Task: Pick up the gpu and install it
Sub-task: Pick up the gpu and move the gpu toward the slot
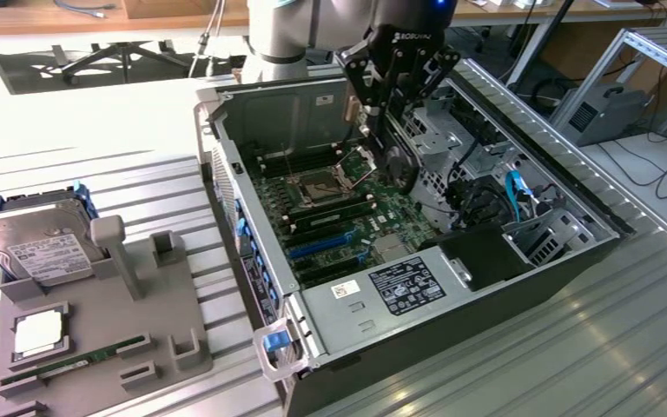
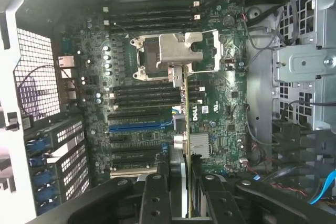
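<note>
My gripper [image 1: 389,102] hangs over the open computer case [image 1: 565,261], shut on the gpu [image 1: 395,158], a dark flat card with a round fan on its face. The card points down toward the green motherboard [image 1: 346,217], well above it, and does not touch the board. In the wrist view the gpu [image 2: 181,129] runs edge-on away from my gripper [image 2: 181,195], held between the black fingers [image 2: 156,198]. A silver metal piece [image 2: 178,51] shows at its far end, over the socket. A blue expansion slot [image 2: 136,127] lies beside the card's line.
A grey holder tray [image 1: 136,347] sits on the table at the exterior view's left, carrying a silver hard drive [image 1: 35,248], a square chip [image 1: 37,332] and a green RAM stick [image 1: 73,358]. Inside the case are drive cages [image 1: 438,139], black cables [image 1: 478,204] and a blue cable [image 1: 517,193].
</note>
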